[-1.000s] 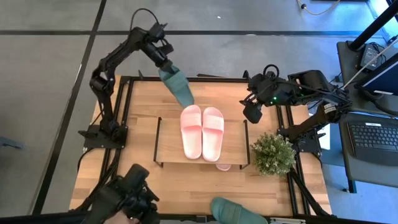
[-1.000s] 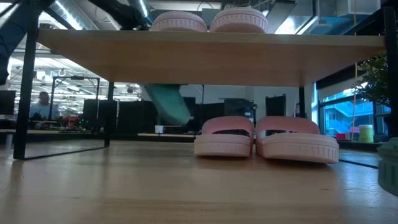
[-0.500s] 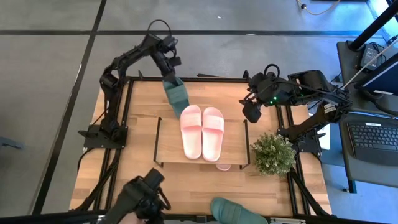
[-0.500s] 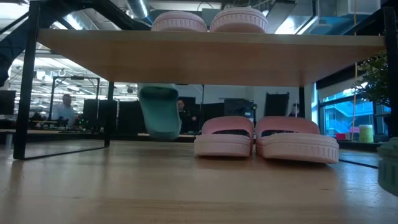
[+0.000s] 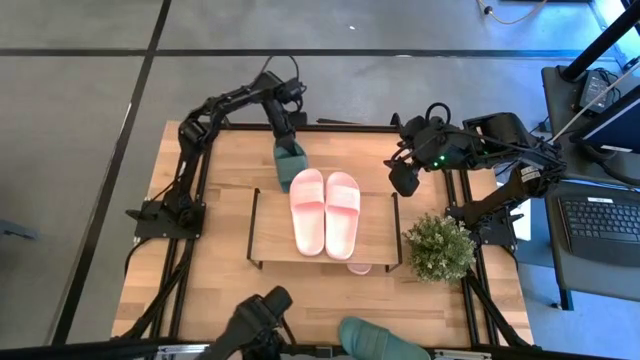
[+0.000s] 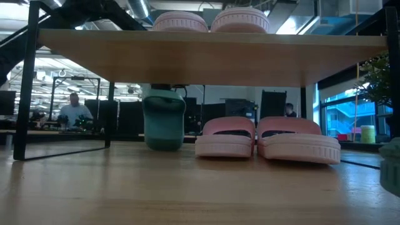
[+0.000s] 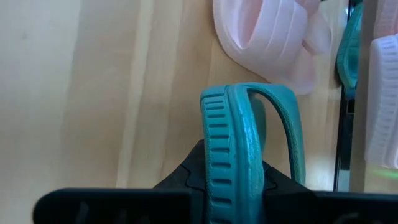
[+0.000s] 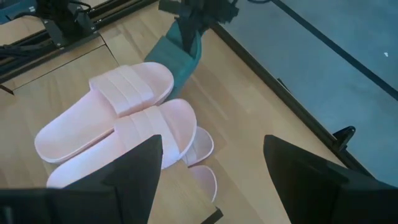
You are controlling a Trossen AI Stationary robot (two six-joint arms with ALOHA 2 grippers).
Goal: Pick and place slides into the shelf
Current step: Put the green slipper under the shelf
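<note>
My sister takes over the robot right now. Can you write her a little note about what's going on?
Left gripper: fingers shut on a dark green slide, held up on end beside the shelf, toe at the table.
Right gripper: fingers open, empty, waiting off the shelf's other end.
Done: one pink pair on top of the shelf, another pink pair underneath.
Left: put this green slide in, then fetch the other green slide from the table's near edge.
</note>
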